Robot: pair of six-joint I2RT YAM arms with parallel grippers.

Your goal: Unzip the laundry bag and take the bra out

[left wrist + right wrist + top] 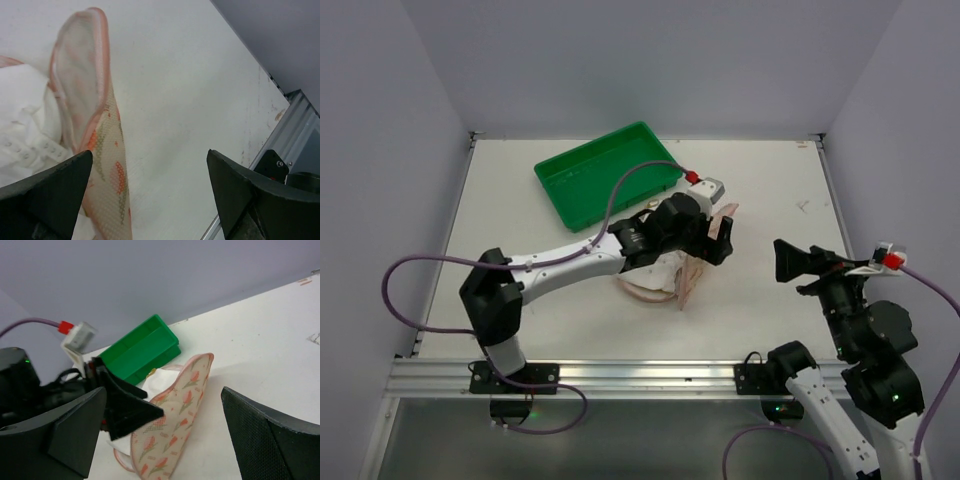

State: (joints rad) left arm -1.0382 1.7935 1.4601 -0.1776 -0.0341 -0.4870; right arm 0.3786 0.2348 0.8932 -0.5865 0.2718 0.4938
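The laundry bag lies open at the table's middle, its printed lid standing upright on edge. White fabric fills the base, with a small mustard bit of the bra showing at its far edge. My left gripper is open over the bag. In the left wrist view the lid stands between the jaws, next to the left finger, with white fabric behind it. My right gripper is open and empty, to the right of the bag and facing it.
A green plastic tray stands at the back, just behind the bag, and also shows in the right wrist view. The table's metal front rail runs along the near edge. Grey walls close three sides.
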